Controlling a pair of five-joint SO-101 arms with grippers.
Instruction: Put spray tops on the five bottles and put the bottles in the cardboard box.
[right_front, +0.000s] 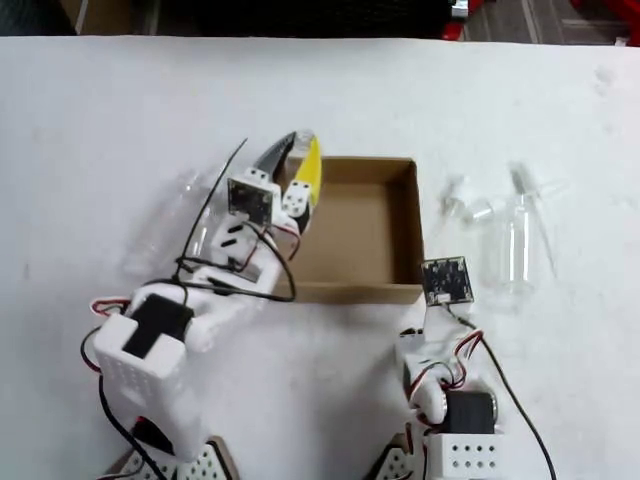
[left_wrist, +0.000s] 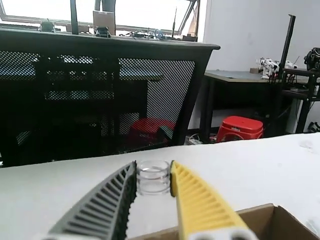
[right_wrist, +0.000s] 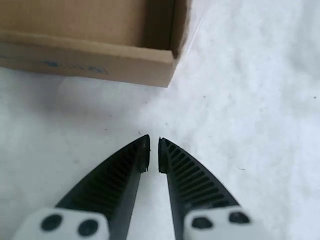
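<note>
Near box (right_front: 362, 168) corner, left pincer (left_wrist: 152, 166) tight on bottle neck (left_wrist: 153, 182), seemingly; right pincer (right_wrist: 153, 148) closed.

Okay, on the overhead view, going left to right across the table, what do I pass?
cluster of clear bottles → left gripper → cardboard box → loose spray top → single clear bottle

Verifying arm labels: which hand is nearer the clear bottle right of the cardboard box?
Right. The right hand sits off the cardboard box's near-right corner, close to that clear bottle; the left hand grips a bottle neck at the box's far-left corner.
</note>
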